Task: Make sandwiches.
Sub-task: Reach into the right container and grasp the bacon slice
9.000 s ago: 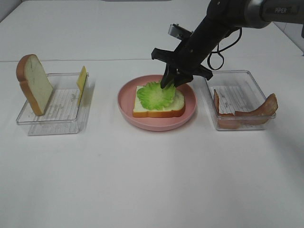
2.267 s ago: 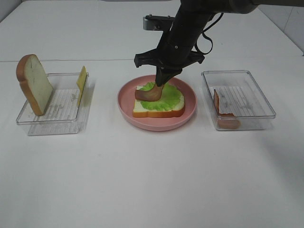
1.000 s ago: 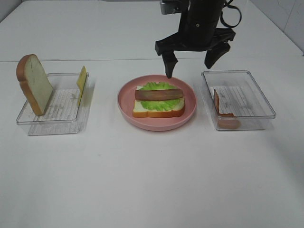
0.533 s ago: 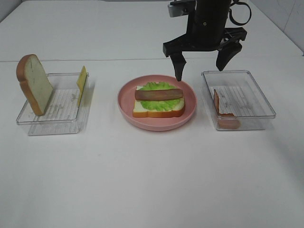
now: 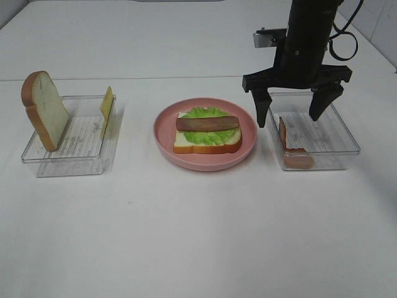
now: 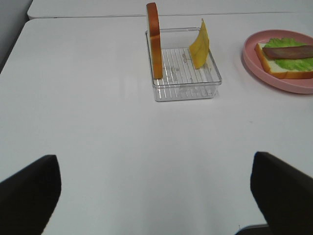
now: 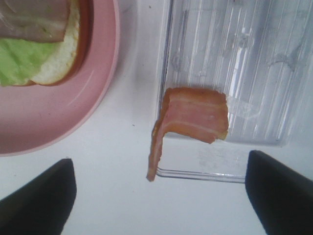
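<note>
Right gripper (image 5: 288, 118), jaws spread wide and empty, hangs over the bacon strip (image 5: 291, 149) propped against the tray (image 5: 347, 133) wall nearest the pink plate (image 5: 205, 164), placed to straddle it. The unfinished sandwich (image 5: 208, 131) lies at the plate's centre.

High overview, wrist close-ups; sandwich (image 5: 207, 131) common

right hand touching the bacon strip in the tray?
Apart. Right wrist view: the bacon strip lies between the fingers of the open right hand, with clear gaps on both sides.
</note>
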`<control>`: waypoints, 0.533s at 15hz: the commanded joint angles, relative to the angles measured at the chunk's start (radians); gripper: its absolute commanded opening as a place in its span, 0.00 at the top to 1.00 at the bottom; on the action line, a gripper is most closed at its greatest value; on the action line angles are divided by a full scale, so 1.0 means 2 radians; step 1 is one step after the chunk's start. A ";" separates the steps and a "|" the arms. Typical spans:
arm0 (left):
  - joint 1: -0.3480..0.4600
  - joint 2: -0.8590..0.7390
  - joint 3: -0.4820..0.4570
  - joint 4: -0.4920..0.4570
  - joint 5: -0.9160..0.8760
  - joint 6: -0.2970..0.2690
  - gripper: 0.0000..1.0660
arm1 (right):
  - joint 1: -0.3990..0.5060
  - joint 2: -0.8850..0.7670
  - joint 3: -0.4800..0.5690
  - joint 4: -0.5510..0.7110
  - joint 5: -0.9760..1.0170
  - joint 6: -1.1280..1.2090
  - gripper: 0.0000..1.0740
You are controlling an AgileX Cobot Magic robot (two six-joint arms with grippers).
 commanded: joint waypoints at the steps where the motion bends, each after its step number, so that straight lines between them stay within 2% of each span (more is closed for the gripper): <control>1: -0.003 -0.007 0.001 -0.003 -0.005 0.000 0.08 | -0.004 -0.005 0.017 0.001 0.007 0.007 0.16; 8: -0.003 -0.007 0.001 -0.003 -0.005 0.000 0.08 | -0.004 0.021 0.018 0.014 -0.037 0.007 0.18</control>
